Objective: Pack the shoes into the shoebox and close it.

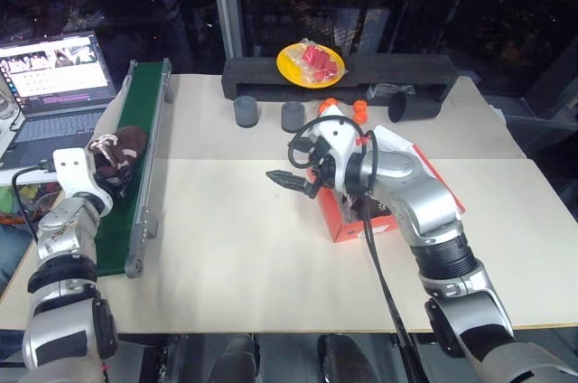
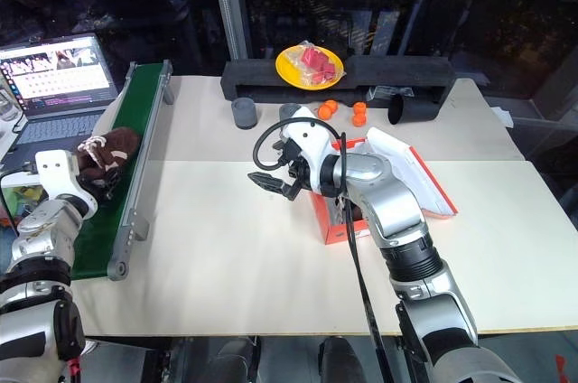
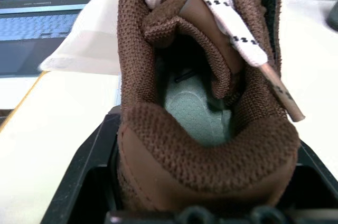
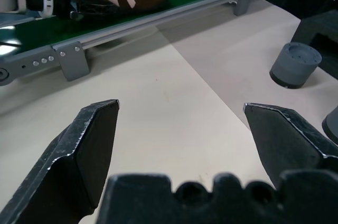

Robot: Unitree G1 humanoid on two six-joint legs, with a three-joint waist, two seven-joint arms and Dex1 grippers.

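Pale table [image 1: 253, 256] carrying green conveyor belt [image 1: 144, 121] along left edge, brown shoe [image 2: 107, 150] sitting on belt. Red-orange shoebox [image 1: 348, 220] standing open mid-table. Two grey cylinders [image 1: 246, 112] resting near back, beside orange balls [image 2: 343, 110]. Black tray [image 1: 262, 76] bearing yellow plate [image 1: 291, 69] lying along far edge.

shoe [image 3: 206, 129]: dark brown mesh weave, pale green insole
laces [image 3: 232, 18]: cream-white with small black flecks, tan tip
shoebox [image 1: 357, 216]: red-orange outside, white lid face
conveyor belt [image 1: 135, 148]: green, grey metal rails, left of frame
plate [image 1: 310, 64]: yellow, red pieces on it, upper centre
small balls [image 2: 343, 110]: orange
cups [image 1: 245, 112]: dark grey
table [image 1: 271, 256]: pale beige
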